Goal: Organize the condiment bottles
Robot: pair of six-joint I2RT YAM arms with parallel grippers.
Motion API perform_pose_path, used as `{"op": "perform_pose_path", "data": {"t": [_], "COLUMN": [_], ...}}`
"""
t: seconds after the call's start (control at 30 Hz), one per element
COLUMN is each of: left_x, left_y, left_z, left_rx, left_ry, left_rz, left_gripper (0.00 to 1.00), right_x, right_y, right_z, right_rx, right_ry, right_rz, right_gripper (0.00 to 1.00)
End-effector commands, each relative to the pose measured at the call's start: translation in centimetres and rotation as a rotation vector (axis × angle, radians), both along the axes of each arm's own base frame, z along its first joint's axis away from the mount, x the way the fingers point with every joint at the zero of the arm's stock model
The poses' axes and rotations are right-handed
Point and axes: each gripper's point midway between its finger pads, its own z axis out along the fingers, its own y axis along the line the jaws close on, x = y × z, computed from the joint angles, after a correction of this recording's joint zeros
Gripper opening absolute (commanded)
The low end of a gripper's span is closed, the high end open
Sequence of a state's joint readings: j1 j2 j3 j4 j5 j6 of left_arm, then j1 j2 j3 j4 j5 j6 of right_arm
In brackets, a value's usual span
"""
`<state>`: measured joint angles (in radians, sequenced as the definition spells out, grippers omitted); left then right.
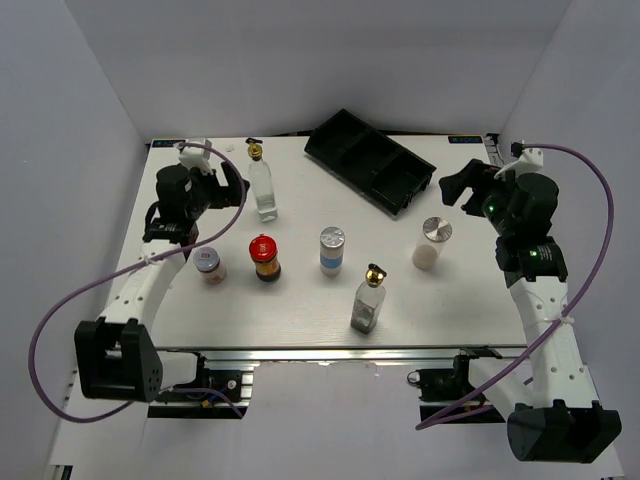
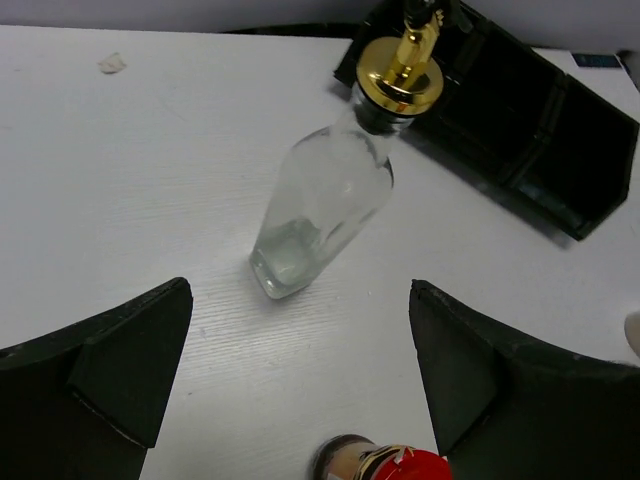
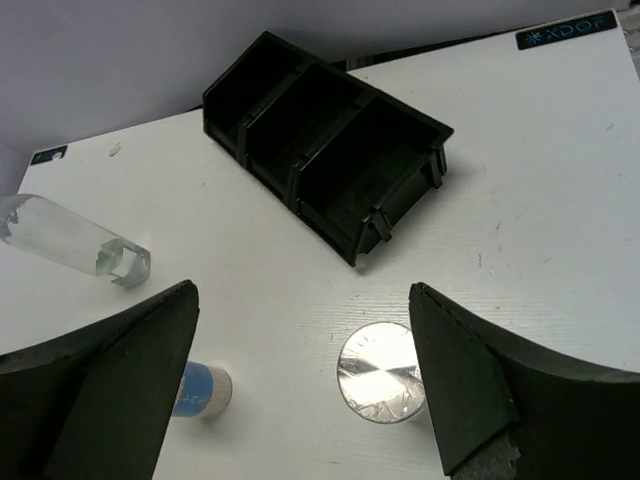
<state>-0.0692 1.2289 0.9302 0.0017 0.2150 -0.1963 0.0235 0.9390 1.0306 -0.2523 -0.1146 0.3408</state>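
Note:
Six condiment bottles stand on the white table. A tall glass bottle with a gold pourer is at the back left. A second glass bottle is near the front centre. The red-capped dark jar, pinkish jar, blue-labelled jar and pale silver-lidded jar stand in a loose row. My left gripper is open and empty, just left of the back bottle. My right gripper is open and empty, above and behind the pale jar.
A long black compartmented tray lies at an angle at the back centre, also seen in the left wrist view. White walls close in the table at the back and both sides.

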Motion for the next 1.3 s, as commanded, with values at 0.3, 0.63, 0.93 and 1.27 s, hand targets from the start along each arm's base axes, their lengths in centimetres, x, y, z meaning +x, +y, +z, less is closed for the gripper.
{"op": "perform_pose_path", "data": {"t": [0.3, 0.63, 0.93, 1.27], "left_x": [3.6, 8.0, 10.7, 12.3], "left_y": [-5.7, -6.0, -6.2, -7.7], "left_z": [2.0, 1.1, 1.0, -0.2], "left_rx": [0.079, 0.223, 0.214, 0.189], "left_ry": [-0.111, -0.105, -0.116, -0.100], "left_rz": [-0.301, -0.205, -0.177, -0.215], "left_gripper": [0.98, 0.98, 0.76, 0.38], "right_x": [-3.9, -5.6, -6.4, -6.0], "right_y": [6.1, 7.6, 8.2, 8.1], "right_z": [3.0, 3.8, 4.1, 3.3], "right_rx": [-0.081, -0.061, -0.059, -0.054], "right_ry": [-0.303, -0.336, -0.357, -0.328], "right_rz": [0.444, 0.553, 0.599, 0.595], "right_gripper": [0.89, 0.89, 0.90, 0.89]}}
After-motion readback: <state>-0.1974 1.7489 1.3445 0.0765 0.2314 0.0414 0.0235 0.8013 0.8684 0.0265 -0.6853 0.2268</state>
